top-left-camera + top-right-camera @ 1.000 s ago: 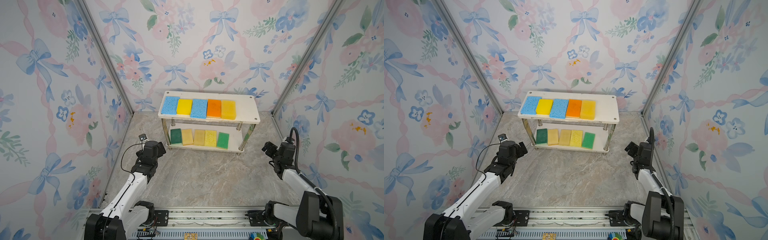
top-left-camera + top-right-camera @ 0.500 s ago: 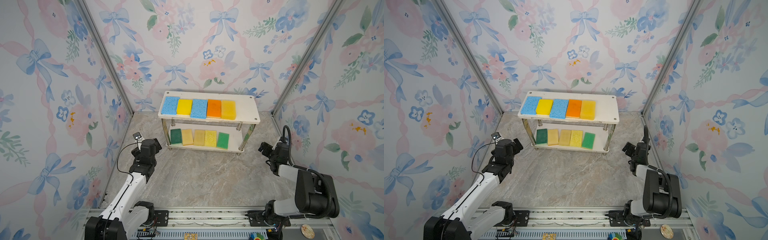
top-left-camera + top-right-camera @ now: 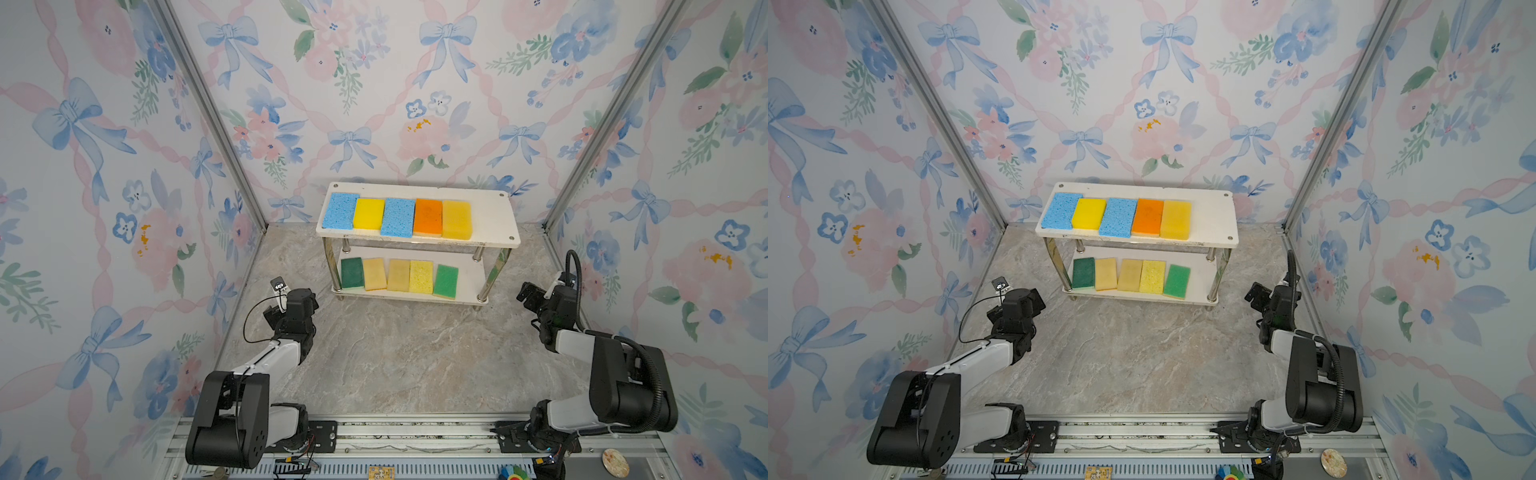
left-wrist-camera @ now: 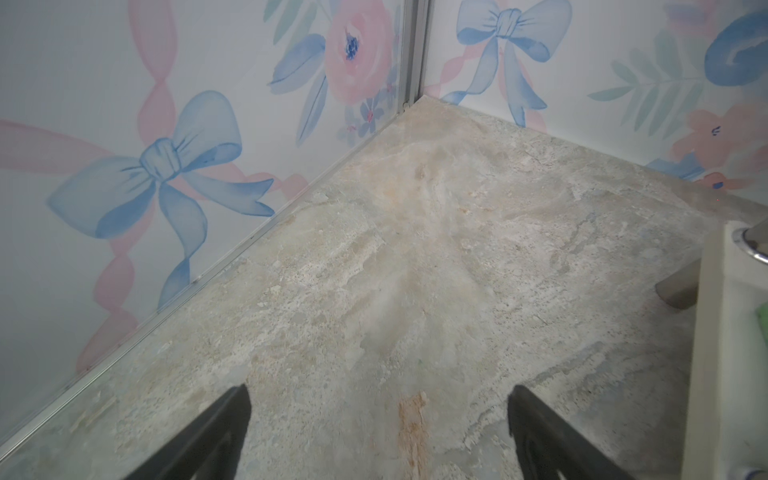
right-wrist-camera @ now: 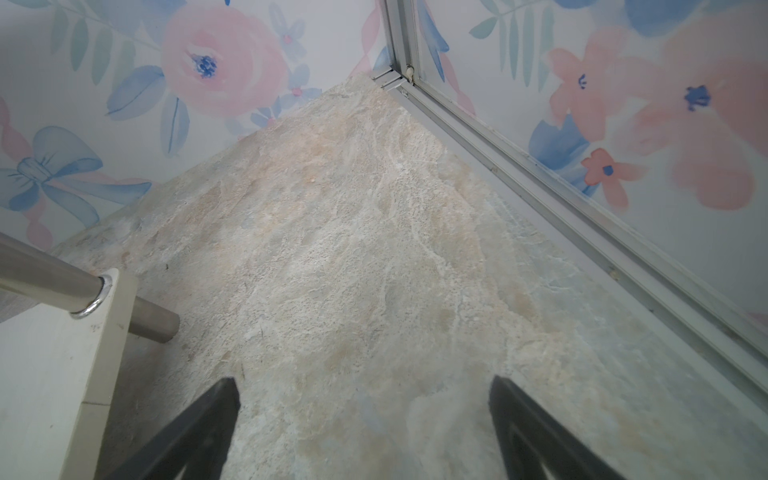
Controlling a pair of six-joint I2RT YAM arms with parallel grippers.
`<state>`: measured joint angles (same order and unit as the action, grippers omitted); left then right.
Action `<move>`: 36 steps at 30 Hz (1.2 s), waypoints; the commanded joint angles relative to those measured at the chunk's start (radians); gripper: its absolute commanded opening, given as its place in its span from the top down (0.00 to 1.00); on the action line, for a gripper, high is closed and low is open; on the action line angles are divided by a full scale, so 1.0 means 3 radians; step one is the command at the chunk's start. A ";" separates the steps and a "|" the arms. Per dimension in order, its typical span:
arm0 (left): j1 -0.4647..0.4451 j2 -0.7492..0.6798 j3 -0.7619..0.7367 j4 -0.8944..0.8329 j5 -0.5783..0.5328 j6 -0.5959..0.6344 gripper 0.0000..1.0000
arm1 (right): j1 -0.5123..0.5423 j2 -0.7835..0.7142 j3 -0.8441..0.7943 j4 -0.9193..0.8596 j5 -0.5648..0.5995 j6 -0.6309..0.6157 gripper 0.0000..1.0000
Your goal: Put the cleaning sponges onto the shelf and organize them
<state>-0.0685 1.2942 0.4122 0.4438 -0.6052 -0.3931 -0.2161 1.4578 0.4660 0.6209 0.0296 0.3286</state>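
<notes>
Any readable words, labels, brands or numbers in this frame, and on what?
No text can be read anywhere.
Sponges and shelf: no print visible.
Small white tag: dark mark, too small to read.
Small gold board: too small to read.

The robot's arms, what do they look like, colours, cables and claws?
Both arms have bulky black joint housings and white link shells. The left arm carries a thin black cable loop near its wrist; the right arm a thick ribbed black hose. The left claw and right claw are black, tapering toward the tips.
</notes>
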 commanded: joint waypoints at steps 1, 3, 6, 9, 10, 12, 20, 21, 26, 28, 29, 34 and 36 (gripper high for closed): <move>0.0019 0.0163 -0.0030 0.0569 -0.0014 0.0078 0.02 | -0.0026 -0.0018 -0.0061 0.0130 -0.0015 -0.0052 0.03; 0.0019 0.0277 -0.0047 0.0705 0.0068 0.0153 0.02 | -0.0022 -0.0018 -0.0051 0.0132 -0.0036 -0.0070 0.03; 0.0014 0.0408 -0.0075 0.0857 0.0155 0.0199 0.02 | -0.0013 -0.0007 -0.0055 0.0180 -0.0132 -0.0118 0.03; 0.0013 0.0461 -0.0067 0.0950 0.0232 0.0212 0.02 | -0.0011 0.0038 0.0005 0.0139 -0.0225 -0.0144 0.03; 0.0013 0.0467 -0.0067 0.0976 0.0276 0.0242 0.02 | -0.0011 0.0056 0.0033 0.0112 -0.0274 -0.0164 0.03; 0.0005 0.0467 -0.0092 0.1060 0.0372 0.0303 0.02 | 0.0011 0.0091 0.0081 0.0088 -0.0349 -0.0215 0.03; -0.0047 0.0603 -0.0319 0.1966 0.0979 0.0855 0.02 | 0.0148 0.0186 0.0285 -0.0147 -0.0458 -0.0422 0.03; -0.0055 0.0636 -0.0356 0.2078 0.1048 0.0898 0.02 | 0.0155 0.0192 0.0297 -0.0157 -0.0473 -0.0435 0.03; -0.0140 0.0708 -0.0605 0.2558 0.1304 0.1103 0.02 | 0.0203 0.0193 0.0307 -0.0158 -0.0496 -0.0506 0.03; -0.0125 0.0824 -0.0724 0.2918 0.1375 0.1117 0.02 | 0.0224 0.0185 0.0298 -0.0133 -0.0523 -0.0540 0.03; -0.0125 0.0830 -0.0734 0.2944 0.1322 0.1103 0.02 | 0.0233 0.0179 0.0285 -0.0114 -0.0539 -0.0553 0.03; -0.0130 0.0825 -0.0743 0.2946 0.1259 0.1079 0.02 | 0.0238 0.0118 0.0159 0.0063 -0.0568 -0.0574 0.03; -0.0135 0.0825 -0.0738 0.2944 0.1250 0.1085 0.02 | 0.0265 0.0088 0.0090 0.0173 -0.0589 -0.0613 0.03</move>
<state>-0.1070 1.5387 0.1936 1.2724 -0.2405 -0.0856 -0.1524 1.5021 0.5201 0.6121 -0.1280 0.1734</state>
